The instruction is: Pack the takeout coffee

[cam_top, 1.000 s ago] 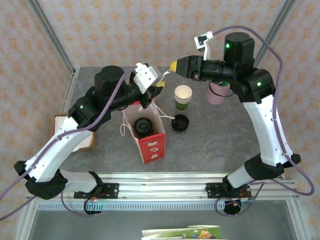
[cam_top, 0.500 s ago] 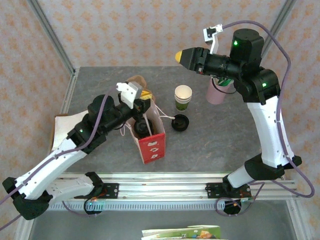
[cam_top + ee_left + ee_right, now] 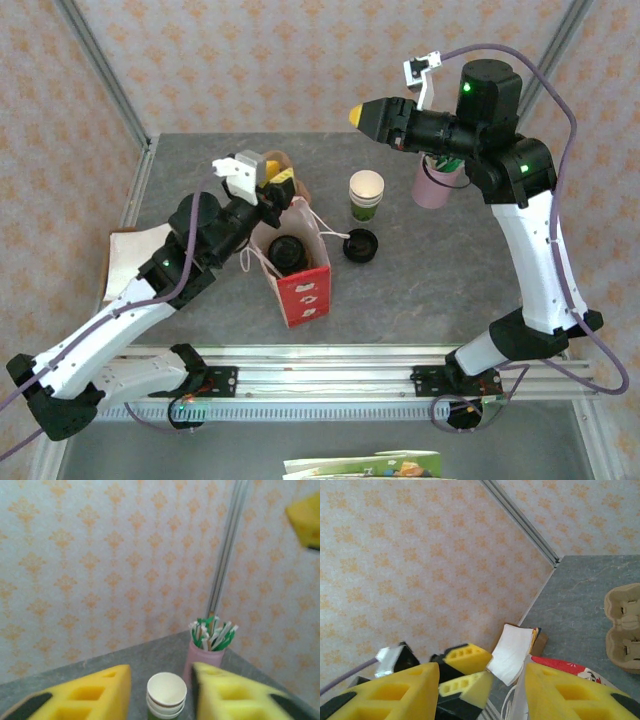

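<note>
Left tool (image 3: 277, 173) half open, empty, near takeout coffee (image 3: 288, 252) in bag (image 3: 305, 292)

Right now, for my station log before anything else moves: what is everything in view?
takeout coffee: 1, black lid, inside the bag
paper bag: 1, red, centre-left of table
lidless cups: 1 stack, green and cream, right of bag
loose lid: 1, black, in front of the stack
pink cup: 1, holds green and white sticks, far right
cup carrier: 1, brown, behind bag
napkins: white, left edge
left gripper: yellow pads, open, over bag's far edge
right gripper: yellow pads, open, raised
</note>
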